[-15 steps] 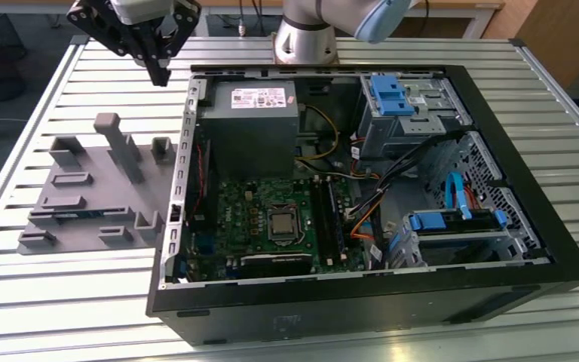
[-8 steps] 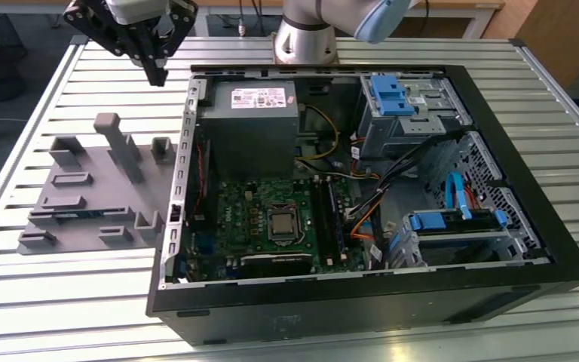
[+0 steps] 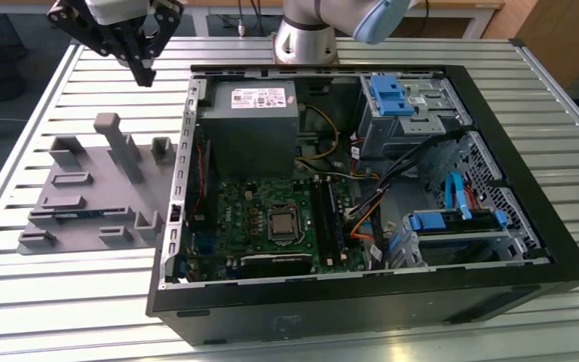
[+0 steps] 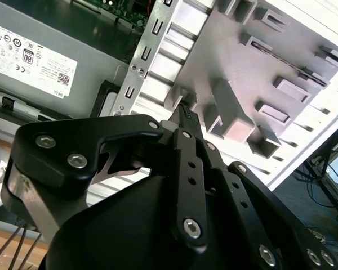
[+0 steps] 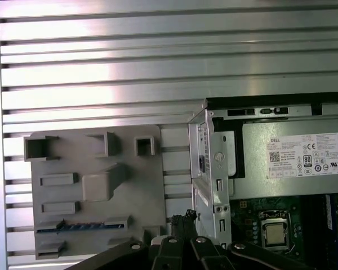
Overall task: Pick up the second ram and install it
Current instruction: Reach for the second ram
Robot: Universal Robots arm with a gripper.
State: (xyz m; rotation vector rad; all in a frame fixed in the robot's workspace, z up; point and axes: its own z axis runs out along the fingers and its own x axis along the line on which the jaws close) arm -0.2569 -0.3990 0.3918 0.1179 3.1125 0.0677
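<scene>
The second ram [image 3: 72,215] is a thin blue-green stick standing on edge in a slot of the grey holder tray [image 3: 99,188], on the exterior view's left beside the open computer case. The first wrist view has the ram [image 5: 81,226] low in the tray [image 5: 101,169]. My gripper [image 3: 145,74] hangs high above the table beyond the tray's far end, well apart from the ram. Its black fingers [image 4: 186,121] are pressed together with nothing between them, and their tips [image 5: 183,220] point down near the case's edge.
The open case [image 3: 370,188] holds the motherboard [image 3: 269,219] with its long black slots [image 3: 328,219], a grey power supply [image 3: 254,113], cables and blue drive brackets [image 3: 388,94]. The arm's base [image 3: 304,41] stands behind the case. A slatted metal table [image 3: 68,286] surrounds everything.
</scene>
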